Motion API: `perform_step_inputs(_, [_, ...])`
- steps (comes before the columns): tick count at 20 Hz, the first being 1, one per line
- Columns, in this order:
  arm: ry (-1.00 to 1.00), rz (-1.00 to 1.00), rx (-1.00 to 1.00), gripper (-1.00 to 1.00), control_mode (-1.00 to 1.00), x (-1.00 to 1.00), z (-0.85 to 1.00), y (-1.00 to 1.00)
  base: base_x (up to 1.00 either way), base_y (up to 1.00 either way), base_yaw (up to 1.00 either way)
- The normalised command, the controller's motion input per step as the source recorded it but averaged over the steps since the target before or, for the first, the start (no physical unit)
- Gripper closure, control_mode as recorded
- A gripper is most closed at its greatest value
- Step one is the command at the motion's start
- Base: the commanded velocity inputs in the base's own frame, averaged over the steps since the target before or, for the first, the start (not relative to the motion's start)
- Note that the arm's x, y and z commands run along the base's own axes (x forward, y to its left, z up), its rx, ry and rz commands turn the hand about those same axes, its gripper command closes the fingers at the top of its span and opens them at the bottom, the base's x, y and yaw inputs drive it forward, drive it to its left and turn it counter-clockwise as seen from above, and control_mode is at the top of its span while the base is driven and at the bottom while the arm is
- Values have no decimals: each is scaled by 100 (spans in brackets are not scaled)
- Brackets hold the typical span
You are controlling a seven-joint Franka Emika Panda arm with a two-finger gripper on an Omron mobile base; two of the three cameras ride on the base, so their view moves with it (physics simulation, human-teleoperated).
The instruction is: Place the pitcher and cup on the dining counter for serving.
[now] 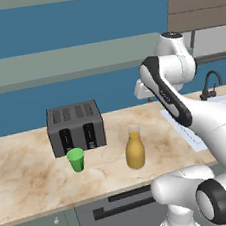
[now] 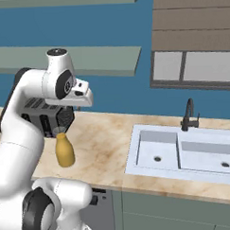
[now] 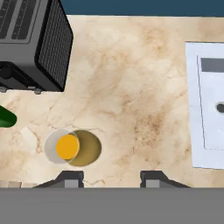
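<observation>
The pitcher (image 3: 72,148) stands on the counter (image 3: 140,96) below the downward-pointing tool (image 3: 111,178), its jaws parted and empty.

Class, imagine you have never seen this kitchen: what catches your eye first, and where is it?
The big white arm dominates the foreground. Beyond it, on the marbled counter, a pitcher of orange-yellow liquid stands right of a bright green cup, both before a dark toaster.

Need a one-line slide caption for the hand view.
Gripper hovers open over the marbled counter, pitcher just off its left fingertip, toaster beyond.
</observation>
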Motion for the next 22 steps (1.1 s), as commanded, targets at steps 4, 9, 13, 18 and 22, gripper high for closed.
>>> perform_step_inputs(4, [0,2,0,-100,-100,-9,0,14,0,0,0])
perform_step_inputs(9, [1,1,0,-100,-100,-31,-68,69,0,0,0])
perform_step_inputs(13, [-6,-2,7,-100,-100,-36,-100,35,0,0,0])
perform_step_inputs(18, [-13,-3,9,-100,-100,-6,-94,19,0,0,0])
perform_step_inputs(22, [-4,0,0,-100,-100,15,-41,7,0,0,0])
